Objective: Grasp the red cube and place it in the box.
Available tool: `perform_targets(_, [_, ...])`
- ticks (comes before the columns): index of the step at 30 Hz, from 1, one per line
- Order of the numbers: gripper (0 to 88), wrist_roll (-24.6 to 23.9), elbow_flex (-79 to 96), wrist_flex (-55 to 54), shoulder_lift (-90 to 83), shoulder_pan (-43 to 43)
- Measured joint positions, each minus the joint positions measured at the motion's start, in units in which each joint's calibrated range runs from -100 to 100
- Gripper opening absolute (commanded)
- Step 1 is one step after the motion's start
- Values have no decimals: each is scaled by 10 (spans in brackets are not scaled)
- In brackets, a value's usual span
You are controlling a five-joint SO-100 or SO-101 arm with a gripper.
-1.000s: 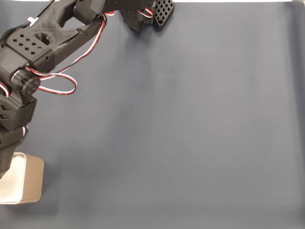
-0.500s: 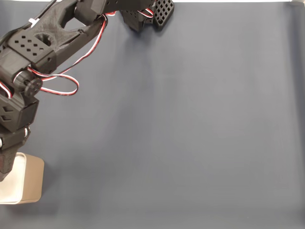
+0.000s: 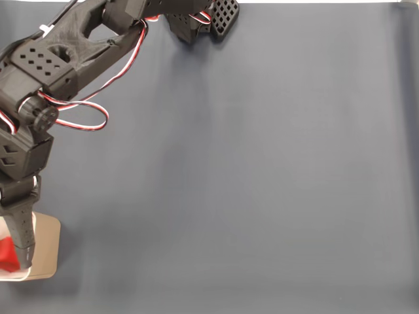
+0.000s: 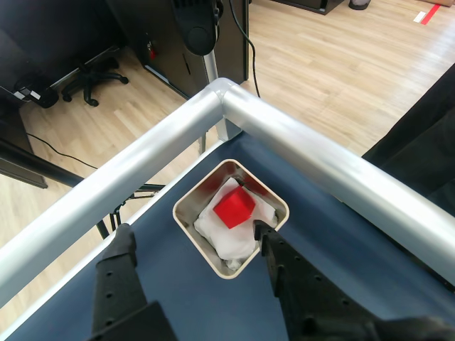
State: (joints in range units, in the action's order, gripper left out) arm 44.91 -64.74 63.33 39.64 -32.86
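Red cube (image 4: 234,209) lies inside the box (image 4: 189,201), resting on the white lining a little toward 12 o'clock of the box's middle in the other view; in the fixed view a patch of red (image 3: 6,252) shows at 8 o'clock of the frame, within the box (image 3: 47,245). The hand (image 4: 195,243) hangs just above the box with its fingers spread apart and nothing between them, one finger (image 4: 117,273) at 8 o'clock of the box and the other (image 4: 281,266) at 4 o'clock.

By my reading the placing is done and what remains is the withdrawal. That is best done by lifting straight up with the fingers kept wide, since the finger at 4 o'clock sits close to the box's rim and a sideways sweep could nudge the box across the dark blue surface (image 3: 262,183).

Count: one red cube, one box, one hand with two fingers.
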Motion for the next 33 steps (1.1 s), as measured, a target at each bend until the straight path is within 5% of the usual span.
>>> perform_targets(25, [396, 0, 0, 0, 0, 0])
perform_targets(28, [346, 0, 0, 0, 0, 0])
perform_targets(33, [144, 0, 0, 0, -1, 1])
